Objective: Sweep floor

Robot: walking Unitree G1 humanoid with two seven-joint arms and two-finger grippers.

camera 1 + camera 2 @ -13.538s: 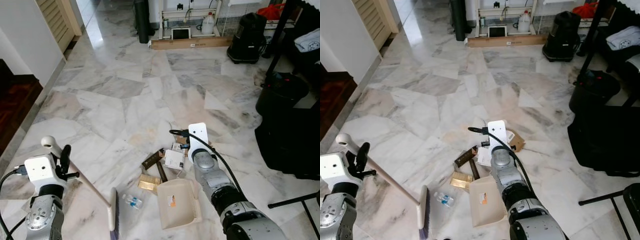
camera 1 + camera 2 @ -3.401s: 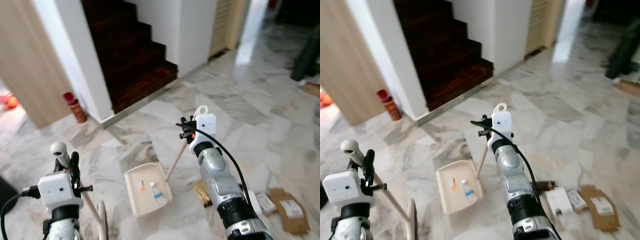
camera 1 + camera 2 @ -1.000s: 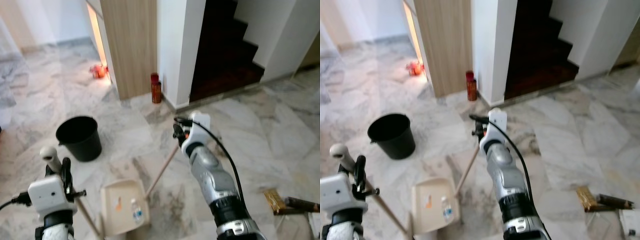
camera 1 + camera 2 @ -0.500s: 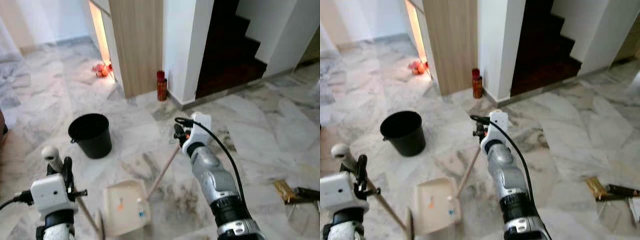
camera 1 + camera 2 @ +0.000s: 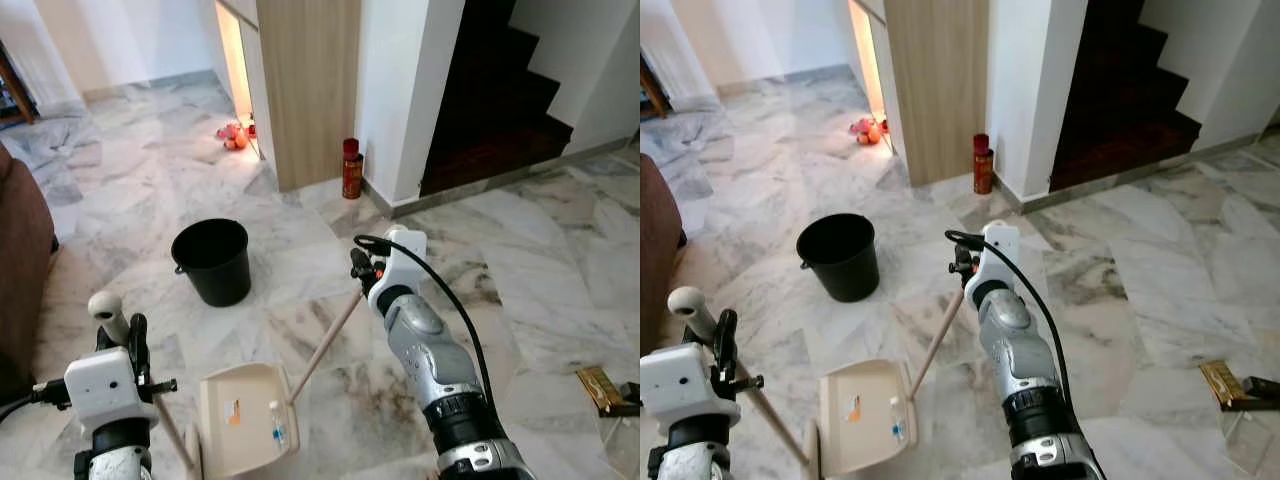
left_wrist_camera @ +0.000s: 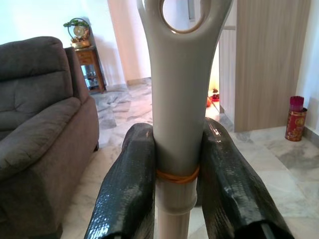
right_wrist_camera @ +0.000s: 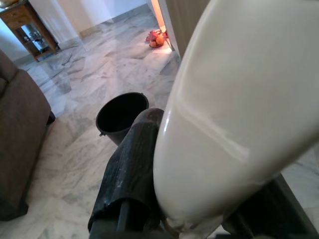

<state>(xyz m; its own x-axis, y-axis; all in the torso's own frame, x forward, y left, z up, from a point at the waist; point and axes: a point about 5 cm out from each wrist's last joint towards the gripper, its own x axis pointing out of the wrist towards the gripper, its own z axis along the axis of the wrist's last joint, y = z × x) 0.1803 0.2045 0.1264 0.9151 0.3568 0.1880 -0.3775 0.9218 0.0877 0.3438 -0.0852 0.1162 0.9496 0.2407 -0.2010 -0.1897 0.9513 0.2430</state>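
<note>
My right gripper (image 5: 360, 271) is shut on the long wooden handle (image 5: 324, 346) of a cream dustpan (image 5: 236, 443), which hangs low over the marble floor. A small plastic bottle (image 5: 277, 423) lies in the pan, which has an orange-marked sticker. At lower left my left gripper (image 5: 134, 335) is shut on the broom handle (image 5: 104, 308), whose pale stick slants down to the floor. In the left wrist view both black fingers (image 6: 127, 185) clamp the grey broom handle (image 6: 178, 94). The right wrist view has the cream dustpan handle (image 7: 234, 109) against a black finger (image 7: 130, 175).
A black bucket (image 5: 213, 260) stands on the floor ahead, a little left. A brown sofa (image 5: 20, 262) fills the left edge. A red can (image 5: 351, 168) stands by a wooden panel and white wall; dark stairs (image 5: 500, 95) rise at the back right. A gold box (image 5: 603, 388) lies far right.
The camera has swung left and moved on: the bucket now sits nearer the middle and the sofa has come into view. Both grippers keep their hold; the bottle now lies in the dustpan.
</note>
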